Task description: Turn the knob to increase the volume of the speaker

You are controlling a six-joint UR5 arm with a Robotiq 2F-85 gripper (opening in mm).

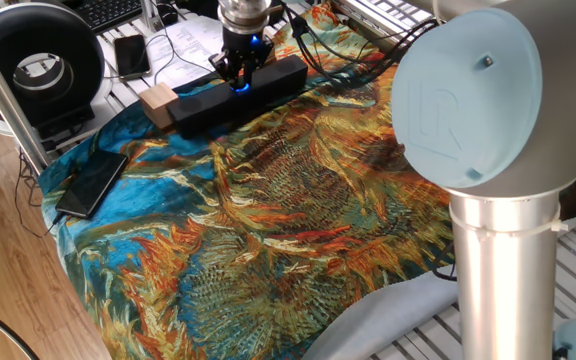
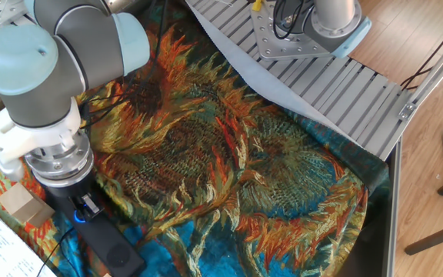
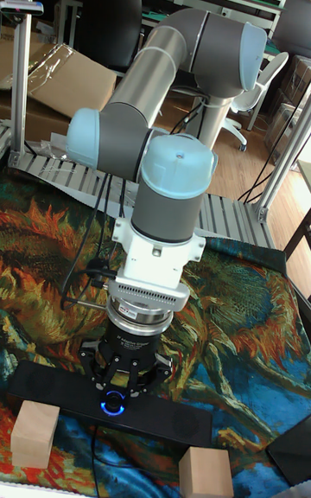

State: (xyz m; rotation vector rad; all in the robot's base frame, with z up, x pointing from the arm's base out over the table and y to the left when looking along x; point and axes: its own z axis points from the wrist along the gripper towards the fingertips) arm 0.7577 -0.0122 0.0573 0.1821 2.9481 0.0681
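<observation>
The speaker (image 1: 268,80) is a long black bar with tan wooden blocks beside it, lying at the far edge of the sunflower-print cloth. It also shows at the lower left in the other fixed view as the speaker (image 2: 118,252), and along the bottom in the tall view as the speaker (image 3: 186,423). Its knob (image 1: 239,88) glows blue on the top face. My gripper (image 1: 238,76) points straight down onto it, fingers shut around the knob (image 3: 114,404). A blue glimmer of the knob (image 2: 78,217) shows under the gripper (image 2: 83,209).
A flat black smartphone (image 1: 92,183) lies on the cloth's left edge. A big black ring-shaped device (image 1: 38,60), another phone (image 1: 131,55), papers and cables crowd the area behind the speaker. My own elbow joint (image 1: 468,100) fills the right foreground. A ribbed metal platform (image 2: 344,85) borders the cloth.
</observation>
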